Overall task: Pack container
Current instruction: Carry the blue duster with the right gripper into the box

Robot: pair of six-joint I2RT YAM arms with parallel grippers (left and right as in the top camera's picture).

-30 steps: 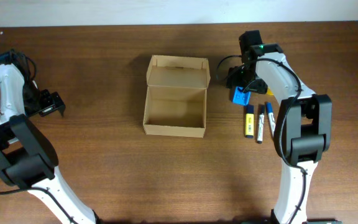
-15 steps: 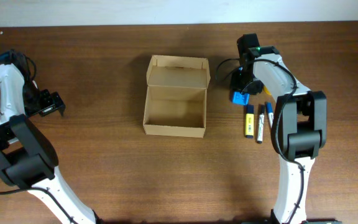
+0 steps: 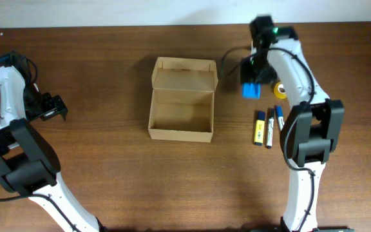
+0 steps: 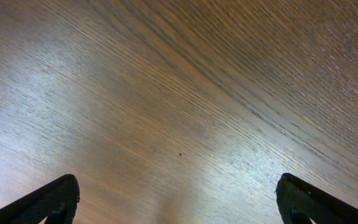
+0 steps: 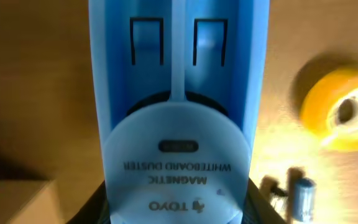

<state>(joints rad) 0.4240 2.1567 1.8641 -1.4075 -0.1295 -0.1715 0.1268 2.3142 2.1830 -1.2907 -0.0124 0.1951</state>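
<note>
At the far left edge of the wooden worktop point(image 3: 108, 187) the left tool point(image 3: 53, 107) sits with its jaws spread and nothing between them. Its wrist camera shows only wood grain, and the two dark fingertips point(image 4: 45, 202) are cut off at the lower corners. A wide bare stretch of worktop lies between this tool and the cardboard box point(image 3: 181, 113).

The box stands a little left of the worktop's middle, well clear of both arms, with free wood along its near side too. It is plain tan and unmarked. Its flap lid point(image 3: 185, 73) is folded open toward the far edge, and the cardboard floor inside is in shadow on the left.

Right of the lid, across a narrow strip of wood, the right tool point(image 3: 250, 78) grips a blue whiteboard duster point(image 3: 251, 91). From overhead the arm covers the fingers themselves. In the right wrist view the duster point(image 5: 178, 124) fills the frame with its printed label upside down. Only dark slivers of the fingers point(image 5: 101, 202) show beside it at the bottom. The duster is lifted clear of the worktop. A tan shape at the lower left there is cut off and blurred.

Just right of the duster lies a yellow roll point(image 3: 279, 89), blurred in the wrist view point(image 5: 340, 112). Nearer the front, three markers point(image 3: 268, 127) lie side by side, close to the right arm's links.
</note>
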